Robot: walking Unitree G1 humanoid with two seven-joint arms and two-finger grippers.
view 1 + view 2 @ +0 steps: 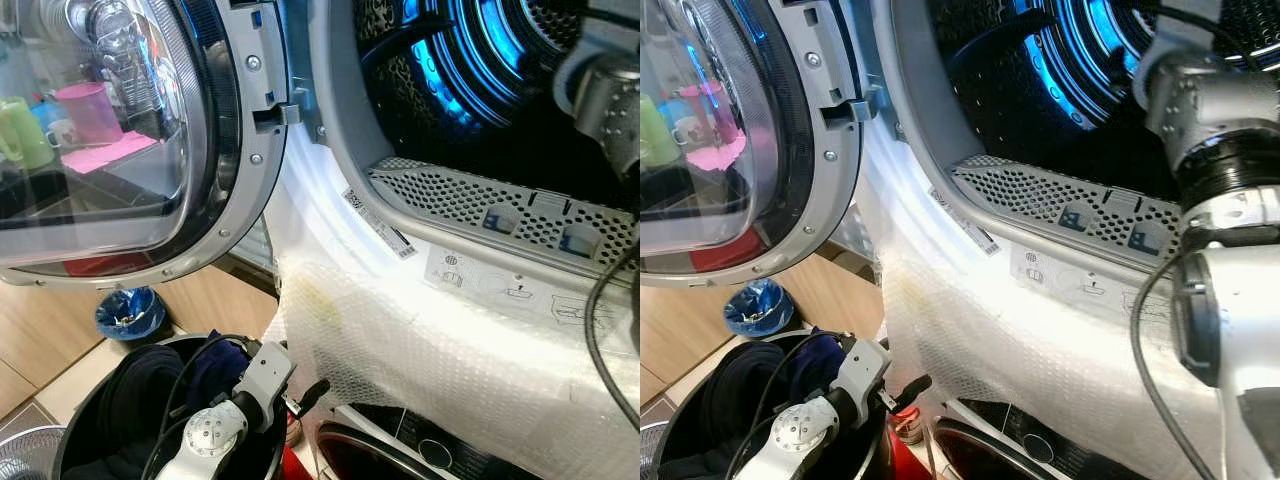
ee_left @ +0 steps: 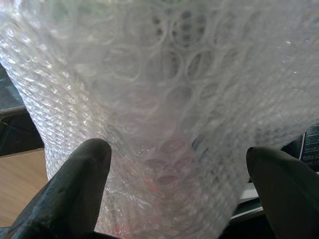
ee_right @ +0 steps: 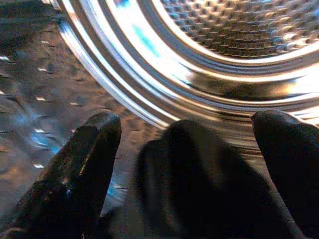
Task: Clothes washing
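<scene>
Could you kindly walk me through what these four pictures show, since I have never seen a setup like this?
The two wide pictures come from a walking robot's head, facing an open drum machine whose round door is swung aside. Bubble wrap covers its front. Below stands a black basket of dark clothes.

The other two pictures come from wrist cameras. The left claw hangs open beside the basket, facing the wrap. The right claw is inside the lit drum, fingers spread, with a dark garment between them; whether it grips it, I cannot tell.
</scene>
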